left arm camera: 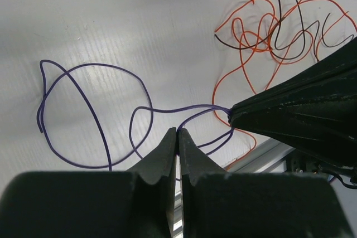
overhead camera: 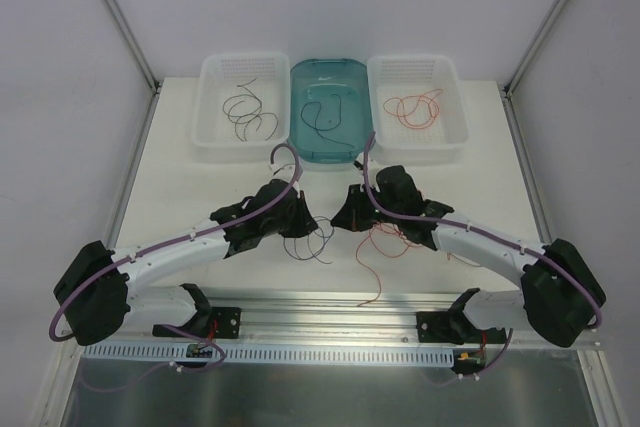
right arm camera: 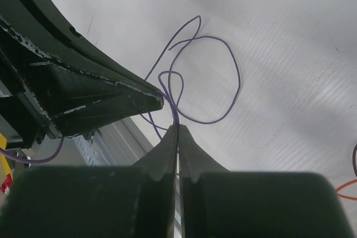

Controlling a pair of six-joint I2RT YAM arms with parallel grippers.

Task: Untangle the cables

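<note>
A thin black-blue cable (left arm camera: 100, 65) lies in loops on the white table, and both grippers hold it. My left gripper (left arm camera: 177, 132) is shut on one strand. My right gripper (right arm camera: 177, 127) is shut on the same cable (right arm camera: 239, 79), close beside it. In the top view the left gripper (overhead camera: 318, 222) and right gripper (overhead camera: 343, 217) meet tip to tip at the table's middle, above the black-blue loops (overhead camera: 308, 245). A tangle of red-orange and dark brown cables (left arm camera: 279, 23) (overhead camera: 395, 242) lies just right of them, under the right gripper.
Three bins stand in a row at the back: a white basket (overhead camera: 205, 117) with dark brown cables, a teal bin (overhead camera: 300, 137) with a black-blue one, and a white basket (overhead camera: 458, 117) with red-orange ones. An aluminium rail (overhead camera: 330, 309) runs along the near edge.
</note>
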